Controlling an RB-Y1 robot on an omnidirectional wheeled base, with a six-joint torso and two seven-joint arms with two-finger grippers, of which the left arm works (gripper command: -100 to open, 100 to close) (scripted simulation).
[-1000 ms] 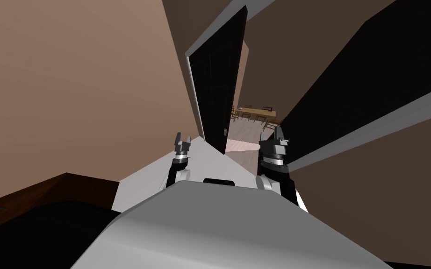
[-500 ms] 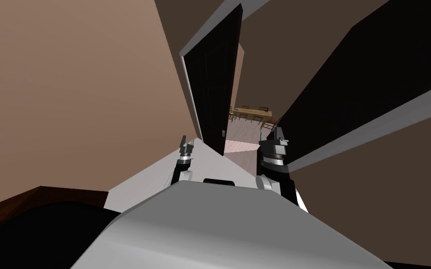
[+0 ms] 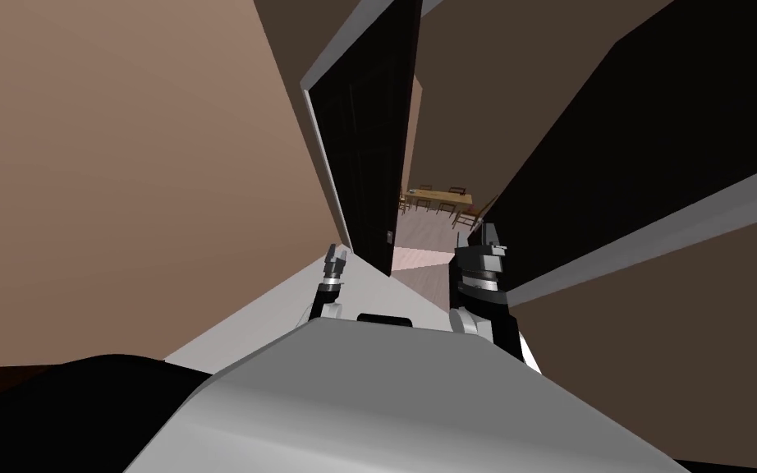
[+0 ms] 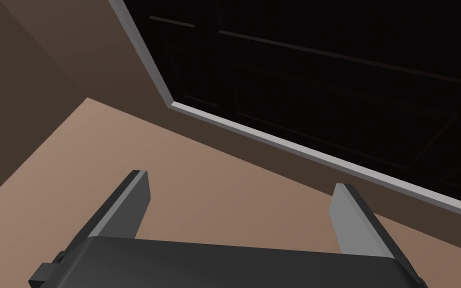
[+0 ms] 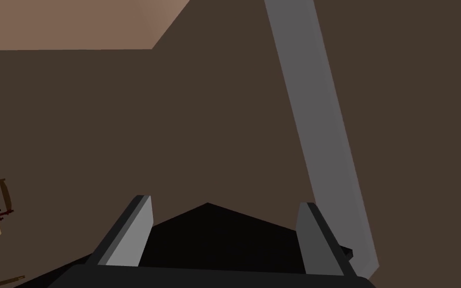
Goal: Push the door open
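Light grey blade fingers of the left gripper (image 3: 335, 264) stand wide apart, clasping nothing. They are raised just left of the near lower corner of the tall black panelled door (image 3: 366, 140), and the wrist view shows them apart from it. The right gripper (image 3: 484, 238) is likewise spread and empty, at the right of the gap. The door, edged by a grey frame strip (image 3: 323, 156), stands ajar on the left. Far through the opening lies a light wooden table (image 3: 442, 196) with dark chairs (image 3: 465, 217).
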